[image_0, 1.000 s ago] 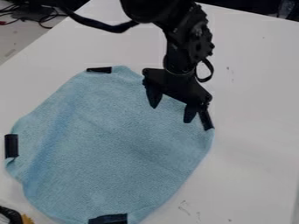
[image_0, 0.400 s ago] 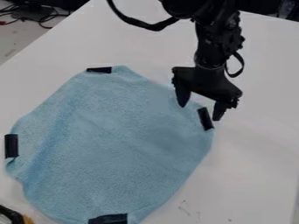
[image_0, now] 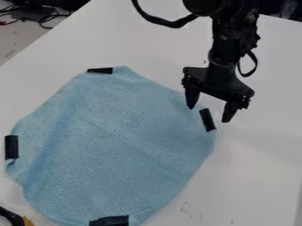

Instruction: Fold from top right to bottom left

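Gripper (image_0: 209,113) hangs, fingers apart, by the two-o'clock edge of the blue cloth (image_0: 115,145), unfolded toward eight o'clock on the table (image_0: 256,172); I judge pre-grasp alignment, next requiring lowering and pinching.

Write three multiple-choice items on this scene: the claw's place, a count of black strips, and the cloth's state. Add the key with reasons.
1. Where is the claw?
A) At the cloth's lower left
B) At the cloth's upper right
C) At the cloth's bottom edge

2. How many black strips lie along the cloth's edges?
A) Two
B) Six
C) Four

3. How does the cloth lie?
A) Spread out
B) Rolled up
C) Folded into quarters

Key:
1 B: its fingertips are by the upper right edge, either side of a strip.
2 C: one each at top, right, bottom and left.
3 A: its broad blue surface lies mostly flat.
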Tool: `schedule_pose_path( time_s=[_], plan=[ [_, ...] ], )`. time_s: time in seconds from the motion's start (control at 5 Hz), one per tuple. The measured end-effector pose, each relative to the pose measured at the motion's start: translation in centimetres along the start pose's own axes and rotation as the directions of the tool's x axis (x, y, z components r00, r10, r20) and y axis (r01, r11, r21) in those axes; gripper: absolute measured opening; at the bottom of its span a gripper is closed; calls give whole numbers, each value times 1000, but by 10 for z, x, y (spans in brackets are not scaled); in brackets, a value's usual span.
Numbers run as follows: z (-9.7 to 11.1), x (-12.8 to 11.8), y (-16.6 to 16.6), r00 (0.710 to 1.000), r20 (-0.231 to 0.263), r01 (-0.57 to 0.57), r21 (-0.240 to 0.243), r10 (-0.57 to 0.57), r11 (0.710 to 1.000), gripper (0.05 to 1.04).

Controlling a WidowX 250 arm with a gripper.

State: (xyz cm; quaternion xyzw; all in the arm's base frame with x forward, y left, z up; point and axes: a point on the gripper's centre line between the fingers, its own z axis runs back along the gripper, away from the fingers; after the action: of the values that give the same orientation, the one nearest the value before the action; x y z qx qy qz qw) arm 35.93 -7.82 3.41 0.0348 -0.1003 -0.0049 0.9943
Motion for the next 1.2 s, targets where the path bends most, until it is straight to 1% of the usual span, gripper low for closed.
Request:
schedule_pose_path(
  time_s=[0.2,0.4,0.6,0.8,1.0,1.2],
  plan=[
    [-16,-3,-3,1000,-26,-8,-55,7,998,1000],
    [-28,-2,0,998,-31,-49,-85,47,995,998],
    [-28,0,0,999,-32,-44,-106,41,993,952],
    [-30,1,5,998,-30,-54,-133,51,990,686],
    [-30,-1,5,998,-28,-51,-133,48,990,411],
    [-29,-2,8,998,-28,-58,-110,55,992,233]
  ],
)
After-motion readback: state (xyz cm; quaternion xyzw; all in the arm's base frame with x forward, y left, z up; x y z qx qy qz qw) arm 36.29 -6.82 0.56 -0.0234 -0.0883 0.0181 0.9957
